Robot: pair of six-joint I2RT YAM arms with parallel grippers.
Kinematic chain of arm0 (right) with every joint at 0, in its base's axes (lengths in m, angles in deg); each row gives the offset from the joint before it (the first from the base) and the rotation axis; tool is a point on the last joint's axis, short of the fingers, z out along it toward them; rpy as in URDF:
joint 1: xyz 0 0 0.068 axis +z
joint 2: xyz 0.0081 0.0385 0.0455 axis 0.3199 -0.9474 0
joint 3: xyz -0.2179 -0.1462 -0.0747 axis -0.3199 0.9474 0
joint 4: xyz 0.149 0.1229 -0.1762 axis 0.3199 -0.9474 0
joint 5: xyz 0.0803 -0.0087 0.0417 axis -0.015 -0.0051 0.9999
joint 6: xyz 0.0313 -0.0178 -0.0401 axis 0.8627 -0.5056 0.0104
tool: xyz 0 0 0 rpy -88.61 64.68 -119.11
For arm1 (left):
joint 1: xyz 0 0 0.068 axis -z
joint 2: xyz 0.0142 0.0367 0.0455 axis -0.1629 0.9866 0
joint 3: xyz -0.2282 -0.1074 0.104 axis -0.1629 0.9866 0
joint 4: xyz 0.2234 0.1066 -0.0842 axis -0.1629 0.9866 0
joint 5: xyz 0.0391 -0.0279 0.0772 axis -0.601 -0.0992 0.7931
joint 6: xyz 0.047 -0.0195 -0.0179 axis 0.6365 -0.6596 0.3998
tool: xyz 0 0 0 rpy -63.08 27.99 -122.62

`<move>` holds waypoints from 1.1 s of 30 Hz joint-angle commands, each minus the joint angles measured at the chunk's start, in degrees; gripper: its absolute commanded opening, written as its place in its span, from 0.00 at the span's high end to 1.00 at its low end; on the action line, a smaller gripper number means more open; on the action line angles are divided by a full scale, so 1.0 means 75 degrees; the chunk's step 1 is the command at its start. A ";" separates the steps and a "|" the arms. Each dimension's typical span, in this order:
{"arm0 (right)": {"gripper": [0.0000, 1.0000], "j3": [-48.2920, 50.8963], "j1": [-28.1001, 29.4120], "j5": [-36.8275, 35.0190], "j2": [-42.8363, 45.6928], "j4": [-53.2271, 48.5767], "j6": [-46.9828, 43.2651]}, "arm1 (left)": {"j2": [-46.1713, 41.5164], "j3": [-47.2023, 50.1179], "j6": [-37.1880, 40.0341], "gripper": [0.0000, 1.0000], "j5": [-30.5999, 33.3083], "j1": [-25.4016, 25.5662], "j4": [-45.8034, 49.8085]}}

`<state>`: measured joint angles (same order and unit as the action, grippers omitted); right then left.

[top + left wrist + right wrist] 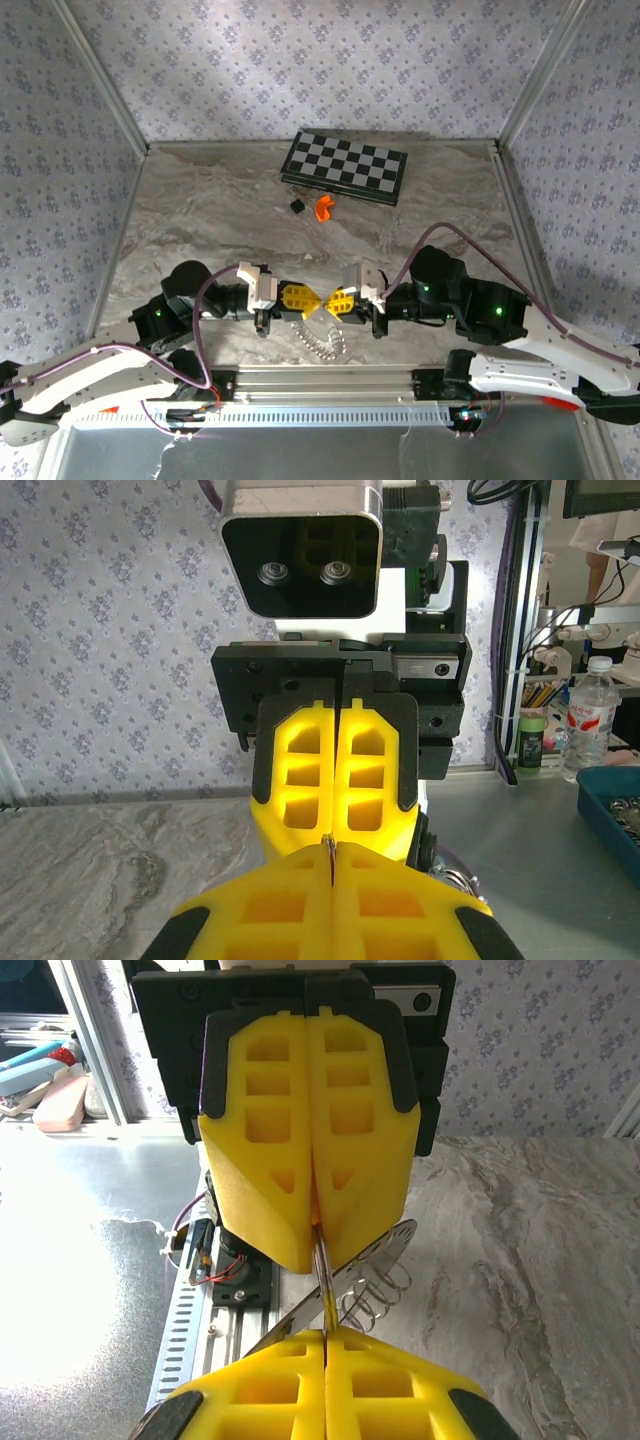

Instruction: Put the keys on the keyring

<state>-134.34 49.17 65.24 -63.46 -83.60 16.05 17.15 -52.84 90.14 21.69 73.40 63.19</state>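
Your left tool (316, 1248) is pressed together on the key (322, 1272). A sliver of orange sits in the seam between its pads, and the thin metal end pokes out toward the right tool (325, 1338). The right tool is pressed together too, tip to tip with the left over the near edge of the worktop (540, 1260). Its jaws meet right where that metal end arrives. I cannot tell whether they pinch the key's end or a wire of the keyring (322, 342).

The keyring is just below and on the near side of the meeting tips. In the right wrist view its coils and toothed circle are just behind the metal end, apparently dangling rather than lying flat.

The step in hand looks like threading the key's end into the ring, so work slowly:

- Check which wire the right tool has before you move. If it has none, the ring will simply swing away when pushed.
- Hold the left clamp firm and shift the key by moving the wrist only, because the piece is tiny and would twist in the pads.
- Feed along the line of the metal end, not across it. Sideways force will likely bend it or pop it out.
- Watch the right wrist view, where the gap shows best.
- Expect the limp links to sag, so bring the key to the ring rather than dragging the ring.
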 commanded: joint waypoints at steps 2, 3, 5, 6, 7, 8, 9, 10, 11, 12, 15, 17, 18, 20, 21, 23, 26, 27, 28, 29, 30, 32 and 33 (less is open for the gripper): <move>0.77 -0.0024 -0.0057 0.0031 0.0136 0.0126 -0.0010 | -0.0235 -0.0140 -0.0095 1.00 -0.0251 -0.0018 -0.0593; 0.70 0.0014 -0.0061 0.0036 0.0191 0.0168 0.0012 | -0.0259 -0.0136 -0.0097 1.00 -0.0241 -0.0018 -0.0583; 0.60 0.0131 -0.0062 0.0021 0.0324 0.0304 0.0067 | -0.0295 -0.0116 -0.0101 1.00 -0.0252 -0.0018 -0.0596; 0.56 0.0195 -0.0062 0.0028 0.0377 0.0363 0.0094 | -0.0313 -0.0102 -0.0111 1.00 -0.0265 -0.0018 -0.0610; 0.55 0.0248 -0.0056 0.0013 0.0427 0.0404 0.0124 | -0.0325 -0.0101 -0.0112 1.00 -0.0265 -0.0018 -0.0615; 0.54 0.0309 -0.0070 0.0007 0.0474 0.0442 0.0163 | -0.0338 -0.0093 -0.0122 1.00 -0.0276 -0.0018 -0.0620; 0.53 0.0360 -0.0065 0.0035 0.0491 0.0487 0.0201 | -0.0351 -0.0081 -0.0124 1.00 -0.0275 -0.0017 -0.0636; 0.53 0.0414 -0.0064 0.0068 0.0504 0.0542 0.0242 | -0.0361 -0.0072 -0.0132 1.00 -0.0279 -0.0018 -0.0650; 0.53 0.0487 -0.0062 0.0115 0.0523 0.0661 0.0293 | -0.0374 -0.0054 -0.0140 1.00 -0.0280 -0.0018 -0.0677; 0.53 0.0569 -0.0072 0.0183 0.0519 0.0766 0.0357 | -0.0380 -0.0035 -0.0158 1.00 -0.0276 -0.0015 -0.0705; 0.54 0.0724 -0.0063 0.0368 0.0455 0.1006 0.0499 | -0.0386 -0.0003 -0.0183 1.00 -0.0260 -0.0018 -0.0779; 0.54 0.0844 -0.0061 0.0468 0.0406 0.1233 0.0616 | -0.0380 0.0027 -0.0199 1.00 -0.0219 -0.0018 -0.0824; 0.55 0.0883 -0.0056 0.0535 0.0363 0.1307 0.0652 | -0.0386 0.0041 -0.0215 1.00 -0.0194 -0.0012 -0.0831; 0.56 0.0920 -0.0060 0.0646 0.0304 0.1415 0.0704 | -0.0392 0.0057 -0.0196 1.00 -0.0090 -0.0018 -0.0803; 0.56 0.0957 -0.0062 0.0705 0.0276 0.1488 0.0738 | -0.0409 0.0075 -0.0183 1.00 -0.0037 -0.0018 -0.0790; 0.56 0.1039 -0.0063 0.0812 0.0228 0.1665 0.0816 | -0.0421 0.0088 -0.0172 1.00 0.0037 -0.0017 -0.0790; 0.56 0.1136 -0.0069 0.0807 0.0123 0.1873 0.0926 | -0.0416 0.0109 -0.0165 1.00 0.0053 -0.0017 -0.0802; 0.56 0.1143 -0.0069 0.0773 0.0069 0.1892 0.0955 | -0.0423 0.0128 -0.0170 1.00 0.0052 -0.0018 -0.0816; 0.56 0.1143 -0.0065 0.0740 0.0028 0.1917 0.0961 | -0.0421 0.0129 -0.0179 1.00 0.0047 -0.0017 -0.0836; 0.56 0.1182 -0.0075 0.0722 -0.0021 0.1957 0.0980 | -0.0421 0.0135 -0.0177 1.00 0.0041 -0.0018 -0.0854; 0.56 0.1205 -0.0070 0.0709 -0.0059 0.2016 0.1005 | -0.0421 0.0136 -0.0180 1.00 0.0041 -0.0018 -0.0859; 0.57 0.1242 -0.0068 0.0762 -0.0110 0.2120 0.1031 | -0.0433 0.0142 -0.0182 1.00 0.0038 -0.0018 -0.0860; 0.59 0.1270 -0.0068 0.0780 -0.0115 0.2169 0.1045 | -0.0455 0.0137 -0.0183 1.00 0.0041 -0.0018 -0.0861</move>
<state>-125.46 48.91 69.91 -64.29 -70.24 22.43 15.03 -51.57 89.35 21.56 73.40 60.59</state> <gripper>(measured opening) 0.419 0.047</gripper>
